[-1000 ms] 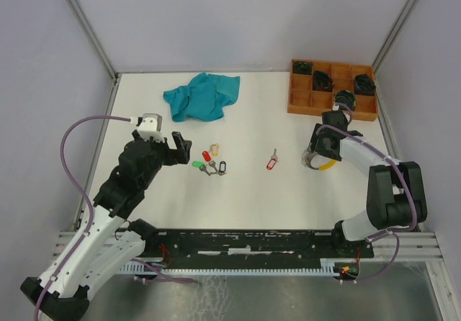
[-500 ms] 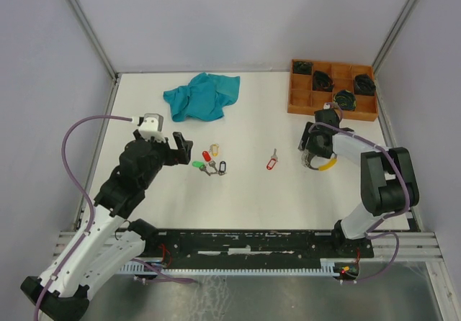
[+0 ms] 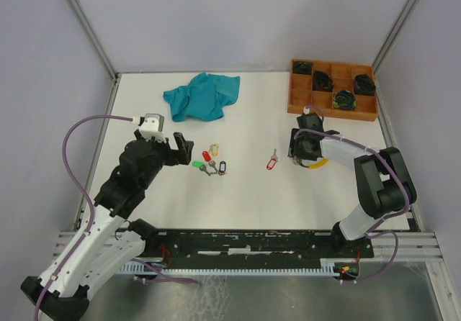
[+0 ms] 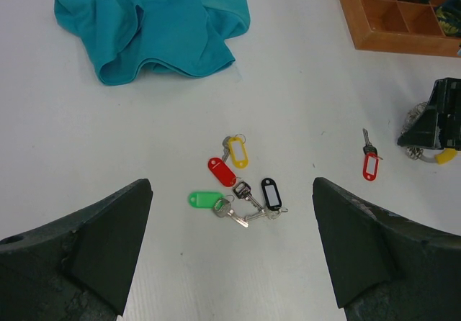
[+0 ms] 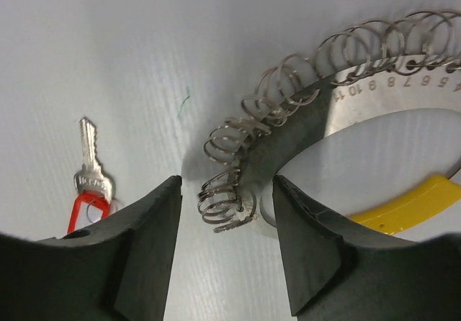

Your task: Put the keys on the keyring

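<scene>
Two fingers of the right end effector (image 5: pixel 227 191) stand partly apart, pointing down at the desk (image 3: pixel 245 119), with the coiled tip of the keyring (image 5: pixel 288 98) lying between them. A sliver of desk shows between the coil and the finger on the left of the wrist view. The other finger overlaps the ring's flat numbered band, and nothing looks clamped. From above, the keyring lies flat just near and right of that end effector, its yellow sleeve on the near-right arc. A lone red-tagged key (image 3: pixel 271 161) lies just left of it, apart from the ring. Four more keys (image 3: pixel 210 161), tagged yellow, red, green and black, lie bunched farther left, straight ahead of the left end effector (image 3: pixel 185 150), which is spread wide and holds nothing

At the far right a wooden tray (image 3: pixel 331 114) split into compartments holds dark coiled bundles (image 3: pixel 364 83) in four of them. A teal cloth (image 3: pixel 202 96) lies crumpled at the far side, left of centre

The right arm bends out from its near-right base, elbow to the right, forearm reaching left and wrist turned down. The left arm leans up from the near-left base toward the far right, its end effector above the desk, a purple cable (image 3: pixel 72 137) looping beside it
</scene>
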Motion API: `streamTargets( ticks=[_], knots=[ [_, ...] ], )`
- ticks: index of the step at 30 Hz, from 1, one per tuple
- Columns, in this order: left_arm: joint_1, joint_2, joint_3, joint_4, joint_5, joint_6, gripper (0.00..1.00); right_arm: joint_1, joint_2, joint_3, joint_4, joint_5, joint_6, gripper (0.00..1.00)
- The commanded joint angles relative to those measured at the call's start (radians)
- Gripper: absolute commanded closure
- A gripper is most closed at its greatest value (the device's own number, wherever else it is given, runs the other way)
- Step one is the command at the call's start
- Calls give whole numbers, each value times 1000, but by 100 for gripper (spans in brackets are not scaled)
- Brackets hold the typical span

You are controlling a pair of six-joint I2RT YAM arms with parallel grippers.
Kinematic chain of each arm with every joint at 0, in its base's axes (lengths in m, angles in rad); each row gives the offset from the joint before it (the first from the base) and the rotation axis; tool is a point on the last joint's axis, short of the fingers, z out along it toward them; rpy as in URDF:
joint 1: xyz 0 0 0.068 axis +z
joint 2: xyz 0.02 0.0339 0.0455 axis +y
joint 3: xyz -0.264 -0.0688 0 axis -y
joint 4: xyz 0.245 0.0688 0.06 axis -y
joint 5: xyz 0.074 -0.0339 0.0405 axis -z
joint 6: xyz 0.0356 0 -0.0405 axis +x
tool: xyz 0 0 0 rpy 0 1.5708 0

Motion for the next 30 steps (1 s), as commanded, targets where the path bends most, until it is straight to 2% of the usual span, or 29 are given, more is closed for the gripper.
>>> streamTargets(
  ticks=[1, 10, 19, 24, 30],
  knots=[
    [-7, -12, 2, 51, 30, 32, 1, 84, 18, -46, -89, -45, -2, 39],
    [-8, -10, 6, 56, 83, -6, 1, 309, 51, -1, -94, -57, -16, 51],
    [-7, 39, 12, 37, 208, -133, 1, 556, 141, 165, -185, -19, -65, 53],
    [-7, 82, -7, 37, 268, -198, 4, 639, 123, 215, -254, 13, -76, 49],
    [-8, 143, -69, 102, 344, -294, 7, 662, -28, 202, -281, 17, -78, 38]
  ],
)
